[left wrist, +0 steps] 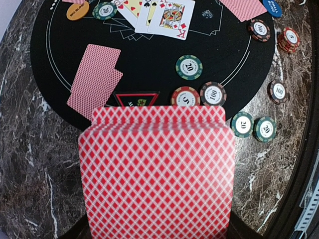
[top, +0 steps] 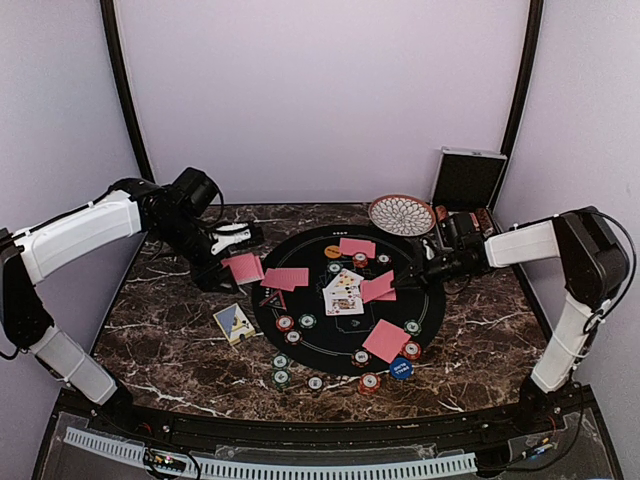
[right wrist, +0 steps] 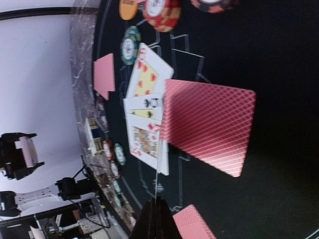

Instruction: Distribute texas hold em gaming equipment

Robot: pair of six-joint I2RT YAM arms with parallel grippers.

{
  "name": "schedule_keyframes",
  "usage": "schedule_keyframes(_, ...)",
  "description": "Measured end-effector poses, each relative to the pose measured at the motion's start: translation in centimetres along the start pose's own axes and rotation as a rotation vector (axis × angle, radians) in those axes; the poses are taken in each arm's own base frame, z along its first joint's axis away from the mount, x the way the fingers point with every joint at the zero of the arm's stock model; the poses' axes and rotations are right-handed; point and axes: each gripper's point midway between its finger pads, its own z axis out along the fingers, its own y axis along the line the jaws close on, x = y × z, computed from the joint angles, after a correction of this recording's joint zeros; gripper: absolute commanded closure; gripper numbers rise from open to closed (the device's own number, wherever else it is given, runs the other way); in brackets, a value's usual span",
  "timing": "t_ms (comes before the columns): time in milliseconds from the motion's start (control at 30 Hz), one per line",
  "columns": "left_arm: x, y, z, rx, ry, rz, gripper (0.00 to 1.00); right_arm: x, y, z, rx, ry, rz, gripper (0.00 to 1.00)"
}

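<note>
Deck: a stack of red-backed cards, held above the desk just off the left rim of the round black mat.
Deck facing: the backs face the left wrist camera. The top edges are slightly stepped and point toward the mat. The long axis seems to run from the hand toward the mat, but the lower end is cut off by the frame.
Left hand: the left hand is clamped on the deck. Its fingers are hidden behind the cards in the wrist view.
Right hand: the right hand is low over the right side of the mat, fingers pressed close together. They pinch a red-backed card.
Nearest card: a red-backed card is held in the right hand's fingertips, above the mat by the right edge of the face-up cards. Its long axis slants toward the right hand.
Face-up cards: fanned at the middle of the mat.
Other cards: face-down pairs lie around the mat.
Chips: small chips are scattered along the near rim, some on the mat and some on the desk.
Discs: a blue disc sits at the near right rim and an orange disc at the far side.
Far right: a bowl sits beside an open case.
</note>
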Motion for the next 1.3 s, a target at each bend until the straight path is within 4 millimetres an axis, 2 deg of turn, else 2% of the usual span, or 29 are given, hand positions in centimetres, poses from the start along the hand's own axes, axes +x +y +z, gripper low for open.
schedule_keyframes(133, 1.4, 0.6, 0.4, -0.002, 0.019, -0.036, 1.00, 0.5, -3.5, 1.0, 0.096, 0.027, 0.018, 1.00)
schedule_keyframes(233, 2.4, 0.7, 0.7, -0.001, 0.030, -0.056, 1.00, 0.7, -5.0, 1.2, 0.140, 0.035, 0.022, 1.00)
schedule_keyframes(333, 3.0, 0.7, 0.7, -0.006, 0.031, -0.069, 1.00, 0.7, -5.7, 1.0, 0.171, 0.034, 0.018, 1.00)
schedule_keyframes(467, 3.4, 0.4, 0.5, -0.009, 0.023, -0.069, 1.00, 0.1, -5.9, 0.9, 0.200, 0.023, -0.006, 0.89)
schedule_keyframes(633, 3.6, 0.1, 0.7, -0.001, 0.015, -0.069, 1.00, -0.1, -6.4, 0.6, 0.246, 0.023, -0.028, 0.62)
schedule_keyframes(767, 3.7, -0.1, 0.9, 0.005, 0.009, -0.070, 1.00, -0.5, -5.9, 0.0, 0.270, 0.018, -0.053, 0.49)
schedule_keyframes(800, 3.7, -0.2, 0.9, 0.005, 0.008, -0.071, 1.00, -0.6, -6.0, -0.2, 0.283, 0.015, -0.056, 0.11)
schedule_keyframes(833, 3.7, -0.2, 0.9, 0.005, 0.005, -0.072, 1.00, -0.6, -5.9, -0.4, 0.295, 0.013, -0.062, 0.03)
schedule_keyframes(933, 3.8, -0.2, 1.1, 0.005, 0.003, -0.073, 1.00, -0.9, -5.4, -1.2, 0.322, 0.002, -0.071, 0.01)
schedule_keyframes(1067, 4.2, -0.3, 1.5, 0.007, 0.008, -0.078, 1.00, -1.9, -3.2, -2.1, 0.329, -0.033, -0.125, 0.01)
schedule_keyframes(1167, 5.0, -0.5, 2.1, 0.016, 0.022, -0.086, 1.00, -2.4, -1.3, -2.7, 0.319, -0.065, -0.164, 0.02)
schedule_keyframes(1300, 6.2, -0.5, 2.8, 0.012, 0.034, -0.106, 1.00, -2.7, 0.2, -3.6, 0.309, -0.101, -0.191, 0.01)
